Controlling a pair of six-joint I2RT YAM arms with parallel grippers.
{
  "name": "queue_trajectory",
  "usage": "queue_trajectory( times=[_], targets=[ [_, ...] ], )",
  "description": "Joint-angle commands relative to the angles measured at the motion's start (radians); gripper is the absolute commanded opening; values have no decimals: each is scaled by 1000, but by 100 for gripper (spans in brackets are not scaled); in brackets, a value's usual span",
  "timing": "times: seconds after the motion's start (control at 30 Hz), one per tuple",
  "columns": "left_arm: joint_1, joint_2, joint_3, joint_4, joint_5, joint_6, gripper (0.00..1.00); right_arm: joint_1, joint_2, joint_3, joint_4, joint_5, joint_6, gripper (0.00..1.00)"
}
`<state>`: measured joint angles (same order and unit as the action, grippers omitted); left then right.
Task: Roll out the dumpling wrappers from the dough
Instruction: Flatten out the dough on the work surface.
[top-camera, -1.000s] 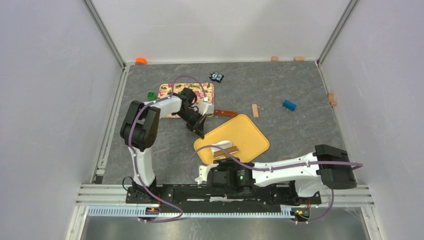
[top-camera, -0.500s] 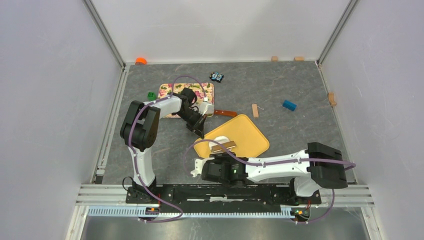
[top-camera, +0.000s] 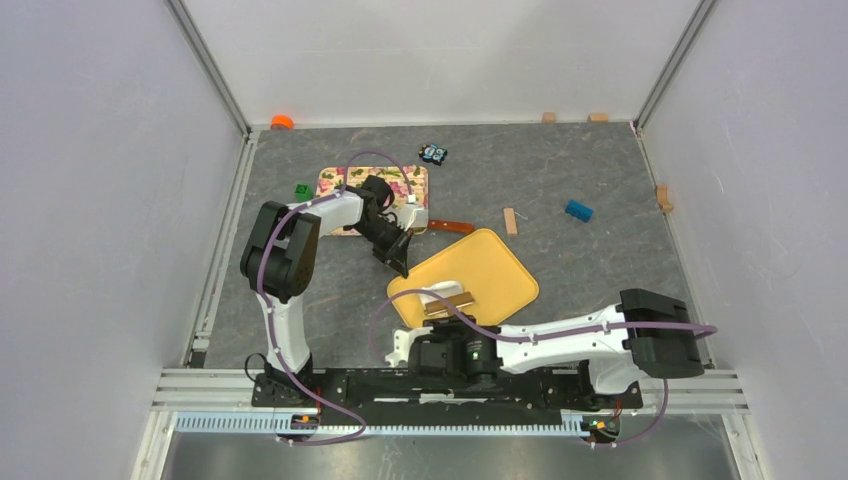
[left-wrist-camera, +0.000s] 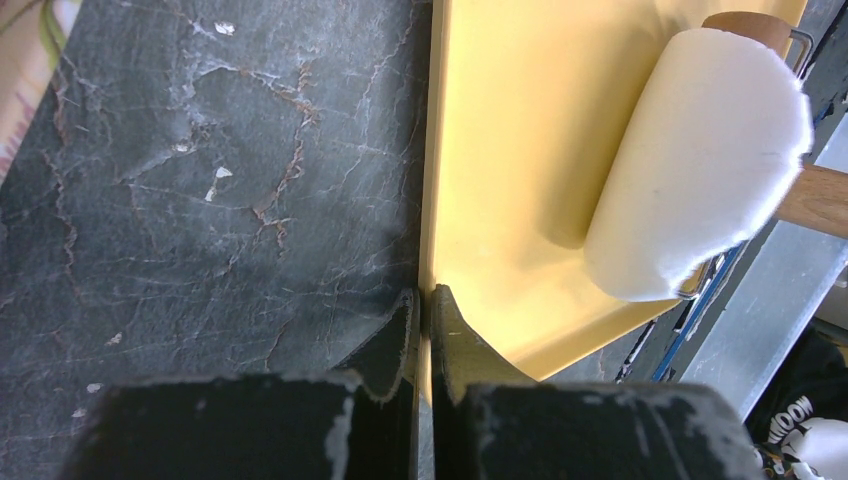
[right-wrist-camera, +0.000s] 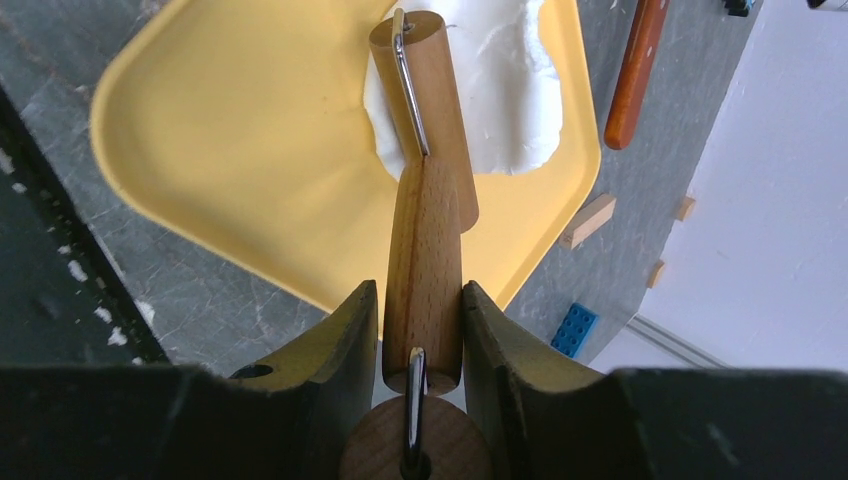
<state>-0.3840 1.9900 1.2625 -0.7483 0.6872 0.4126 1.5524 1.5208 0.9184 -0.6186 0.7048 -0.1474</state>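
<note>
Between the fingers of the right gripper (right-wrist-camera: 422, 330) I am clamping the wooden roller (right-wrist-camera: 424, 250), which is resting on the dumpling wrapper (right-wrist-camera: 510, 110) inside the yellow tray (right-wrist-camera: 230, 130). The left gripper (left-wrist-camera: 425, 312) is pinching the tray's rim. The roller is sitting slightly closer to me than half a second ago.

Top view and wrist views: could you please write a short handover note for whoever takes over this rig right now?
Left gripper: shut on the rim of the yellow tray, pinning it in place.
Right gripper: shut on the handle of the wooden roller, whose head sits on the dough.
Dough: one flattened white patch clinging to the roller head and curled up around it.
Done: dough pressed flat.
Left: roll it thinner and rounder; no separate finished wrapper visible.
</note>
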Motion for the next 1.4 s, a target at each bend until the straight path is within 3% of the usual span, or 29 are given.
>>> queue_trajectory(
  times=[0.0,0.17,0.5,0.8,1.03,1.37],
  targets=[
    [-10,51,-30,53,-150,1,2,-69,88,64,-4,-279,-81,0],
    [-10,50,-30,53,-150,2,2,-79,140,159,-15,-289,-103,0],
    [-10,52,-30,53,-149,3,2,42,22,27,-78,-355,130,0],
    [-10,52,-30,52,-149,2,2,-73,79,79,-3,-293,-51,0],
    [-9,51,-31,52,-147,4,2,-25,5,137,-131,-311,-10,0],
    [-9,52,-29,52,-150,3,2,-18,-73,398,-238,-63,-17,0]
  ],
)
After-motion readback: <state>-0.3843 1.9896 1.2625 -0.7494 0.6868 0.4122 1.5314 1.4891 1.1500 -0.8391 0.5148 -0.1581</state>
